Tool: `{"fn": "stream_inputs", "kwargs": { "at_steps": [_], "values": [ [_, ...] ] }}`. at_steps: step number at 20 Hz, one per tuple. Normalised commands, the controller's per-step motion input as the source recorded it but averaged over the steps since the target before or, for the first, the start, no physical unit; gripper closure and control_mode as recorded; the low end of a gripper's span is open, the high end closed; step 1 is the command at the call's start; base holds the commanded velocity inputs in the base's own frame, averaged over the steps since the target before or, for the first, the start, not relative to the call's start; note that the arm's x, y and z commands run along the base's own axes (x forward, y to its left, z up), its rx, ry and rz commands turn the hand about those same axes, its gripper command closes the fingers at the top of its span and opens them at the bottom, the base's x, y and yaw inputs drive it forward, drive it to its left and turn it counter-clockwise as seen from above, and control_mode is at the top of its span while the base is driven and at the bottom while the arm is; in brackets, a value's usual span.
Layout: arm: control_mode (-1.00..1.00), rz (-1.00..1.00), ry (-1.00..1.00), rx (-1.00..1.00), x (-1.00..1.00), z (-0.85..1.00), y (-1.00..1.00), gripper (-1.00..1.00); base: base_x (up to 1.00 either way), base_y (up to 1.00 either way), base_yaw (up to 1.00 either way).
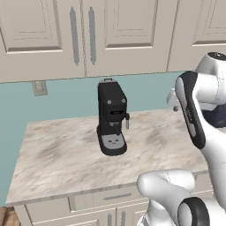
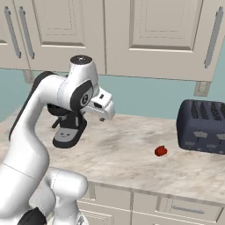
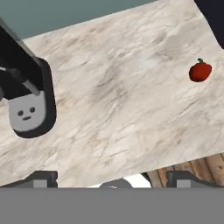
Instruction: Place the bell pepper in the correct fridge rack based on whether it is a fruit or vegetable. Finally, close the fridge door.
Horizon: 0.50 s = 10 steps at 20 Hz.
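The counter point(image 2: 132, 154) looks like smooth veined marble; the bell pepper point(image 2: 161, 151) is glossy red, the coffee machine point(image 1: 111, 117) matt black plastic.

I can read no text, label, brand or number anywhere in these views. The coffee machine point(image 1: 112, 117) at the centre of the left base view has a black front with round grey buttons and a small dark panel, and the toaster point(image 2: 202, 126) at the right edge of the right base view carries no legible marking either.

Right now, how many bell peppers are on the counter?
1. The bell pepper lies on the counter left of the toaster, apart from it. The arm may hide some counter.
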Motion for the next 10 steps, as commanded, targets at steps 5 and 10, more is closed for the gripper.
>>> {"fn": "stream_inputs", "kwargs": {
  "at_steps": [5,10],
  "values": [
    [-1.0,-0.44,0.01,0.05,-0.79,-0.34,-1.0,-1.0,0.0,0.0,0.0],
    [-1.0,-0.47,0.09,0.07,-0.31,-0.43,-1.0,-1.0,0.0,0.0,0.0]
  ]
}}
